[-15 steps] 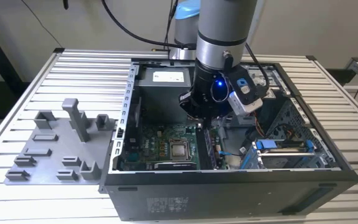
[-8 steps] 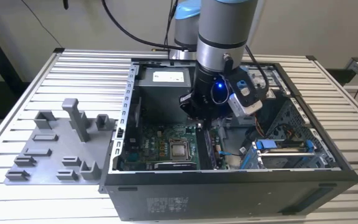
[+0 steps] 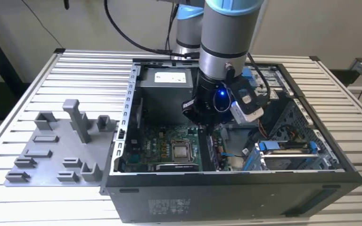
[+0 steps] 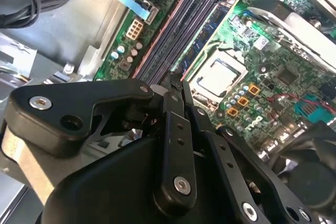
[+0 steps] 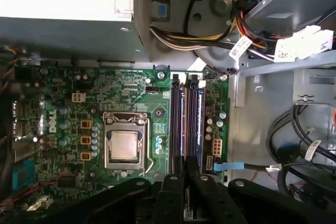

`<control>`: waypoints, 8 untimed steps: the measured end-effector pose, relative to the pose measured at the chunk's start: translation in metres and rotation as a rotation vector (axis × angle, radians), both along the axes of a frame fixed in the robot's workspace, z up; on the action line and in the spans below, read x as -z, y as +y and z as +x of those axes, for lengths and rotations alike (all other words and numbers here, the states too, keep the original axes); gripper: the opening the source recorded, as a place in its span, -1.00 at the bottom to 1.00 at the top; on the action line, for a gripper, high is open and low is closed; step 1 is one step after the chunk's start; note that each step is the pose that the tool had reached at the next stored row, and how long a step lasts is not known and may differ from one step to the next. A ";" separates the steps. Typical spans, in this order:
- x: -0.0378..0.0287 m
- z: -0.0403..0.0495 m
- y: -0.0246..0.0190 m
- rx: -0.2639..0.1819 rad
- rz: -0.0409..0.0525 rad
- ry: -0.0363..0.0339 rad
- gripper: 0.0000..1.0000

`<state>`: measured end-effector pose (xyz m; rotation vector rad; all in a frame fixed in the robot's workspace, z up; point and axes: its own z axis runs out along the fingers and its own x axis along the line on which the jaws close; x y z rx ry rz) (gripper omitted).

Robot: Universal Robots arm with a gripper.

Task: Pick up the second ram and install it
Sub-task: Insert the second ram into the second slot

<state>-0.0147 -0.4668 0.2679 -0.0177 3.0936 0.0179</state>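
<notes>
The gripper (image 5: 186,169) is hanging beside the CPU socket (image 5: 125,145). Its jaws are clamping the second ram (image 5: 186,124); it is standing upright

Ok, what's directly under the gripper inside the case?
The gripper hangs over the memory slots on the green motherboard, beside the CPU socket. Its body covers one end of the slots, so anything held or pressed there is hidden.

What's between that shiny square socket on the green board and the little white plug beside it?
In the first wrist view, long dark memory slots run side by side between the processor socket and the white connector.
</notes>
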 end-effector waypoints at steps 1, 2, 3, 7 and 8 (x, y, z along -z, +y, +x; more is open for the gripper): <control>0.0018 0.0000 -0.0001 0.000 -0.0001 0.0001 -0.73; 0.0035 0.0000 -0.0001 0.000 0.0000 0.0000 -0.73; 0.0051 0.0000 -0.0002 0.000 -0.0001 0.0001 -0.73; 0.0083 0.0000 -0.0008 0.000 -0.0001 0.0013 -0.73; 0.0083 0.0000 -0.0008 0.000 -0.0002 0.0025 -0.73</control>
